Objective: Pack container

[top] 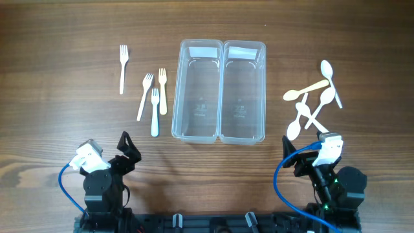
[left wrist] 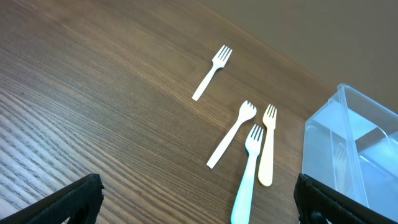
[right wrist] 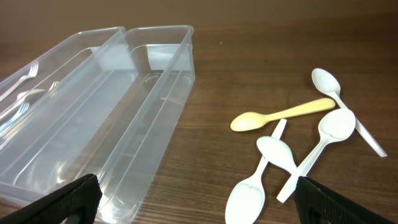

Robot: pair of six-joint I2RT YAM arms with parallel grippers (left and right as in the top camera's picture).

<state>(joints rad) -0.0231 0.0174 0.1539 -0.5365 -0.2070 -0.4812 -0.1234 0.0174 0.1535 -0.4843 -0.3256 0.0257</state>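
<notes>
Your two clear containers (top: 220, 90) stand side by side mid-worktop (top: 65, 129). Four forks (top: 146, 96) lie to their left, and five spoons (top: 307, 90) are loosely heaped to their right. Your left claw (left wrist: 198, 182) and right claw (right wrist: 198, 181) both hang spread apart, gripping nothing.

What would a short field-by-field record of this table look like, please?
bins: two clear rectangular plastic bins, side by side, both empty
forks: four plastic forks on the brown wooden table, left of the bins
spoons: five plastic spoons right of the bins, some overlapping
left claw: open, empty
right claw: open, empty
packed so far: nothing
</notes>
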